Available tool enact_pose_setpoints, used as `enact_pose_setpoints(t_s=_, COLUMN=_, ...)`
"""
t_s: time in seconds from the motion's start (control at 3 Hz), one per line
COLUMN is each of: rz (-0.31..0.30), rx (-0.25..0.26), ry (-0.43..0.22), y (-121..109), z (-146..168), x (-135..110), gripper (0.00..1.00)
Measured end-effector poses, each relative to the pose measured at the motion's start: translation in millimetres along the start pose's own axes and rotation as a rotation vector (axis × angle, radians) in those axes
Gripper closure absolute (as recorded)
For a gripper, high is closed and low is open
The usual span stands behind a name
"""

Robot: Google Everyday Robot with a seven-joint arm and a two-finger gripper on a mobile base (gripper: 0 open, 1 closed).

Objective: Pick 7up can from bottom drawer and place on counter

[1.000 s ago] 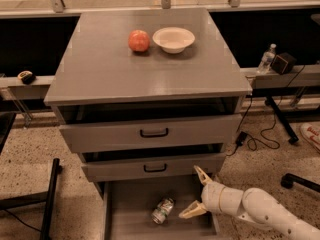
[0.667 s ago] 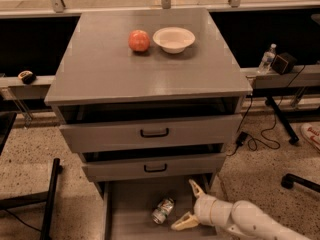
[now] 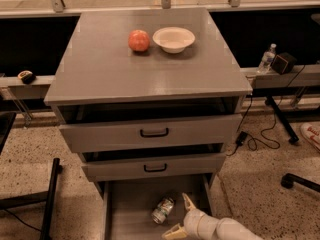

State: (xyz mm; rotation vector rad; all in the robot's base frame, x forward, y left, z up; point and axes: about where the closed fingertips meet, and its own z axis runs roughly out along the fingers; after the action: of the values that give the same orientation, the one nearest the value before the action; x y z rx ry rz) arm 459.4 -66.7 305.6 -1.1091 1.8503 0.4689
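Camera view looked down at a grey cabinet with three drawers. The counter (image 3: 125, 79) on top was flat, grey and a bit shiny. A round red-orange apple (image 3: 139, 40) sat near the back of it. A white bowl (image 3: 174, 39) sat just beside the apple, on the right. The bowl and the apple were close, but I could not tell if they touched.

The top drawer (image 3: 150, 133) and the middle drawer (image 3: 155, 167) each had a black handle. Both stuck out a little. The bottom drawer (image 3: 127, 209) was pulled out the most, and its grey floor showed.

The 7up can (image 3: 163, 210) lay on its side in the bottom drawer, near the middle. It was silver and green.

The gripper (image 3: 176, 216) was down inside the bottom drawer, just to the right of the can. Its two tan fingers (image 3: 188, 203) were spread wide apart, with one behind the can and one in front of it. It held nothing. The white arm (image 3: 220, 229) came in from the bottom right corner.

A water bottle (image 3: 267, 59) and a small black box (image 3: 283, 62) stood on a low ledge to the right of the cabinet. Black cables (image 3: 260, 134) lay on the speckled floor (image 3: 30, 174).
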Motion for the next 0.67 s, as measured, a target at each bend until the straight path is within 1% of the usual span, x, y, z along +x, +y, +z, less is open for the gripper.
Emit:
enact_pose_setpoints(t_s=0.33, rz=0.007, rx=0.034, ry=0.0, y=-20, z=1, x=4, gripper=0.0)
enact_pose_setpoints(t_s=0.67, rz=-0.003, rx=-0.022, ry=-0.067, y=-8, z=23, x=1, gripper=0.0)
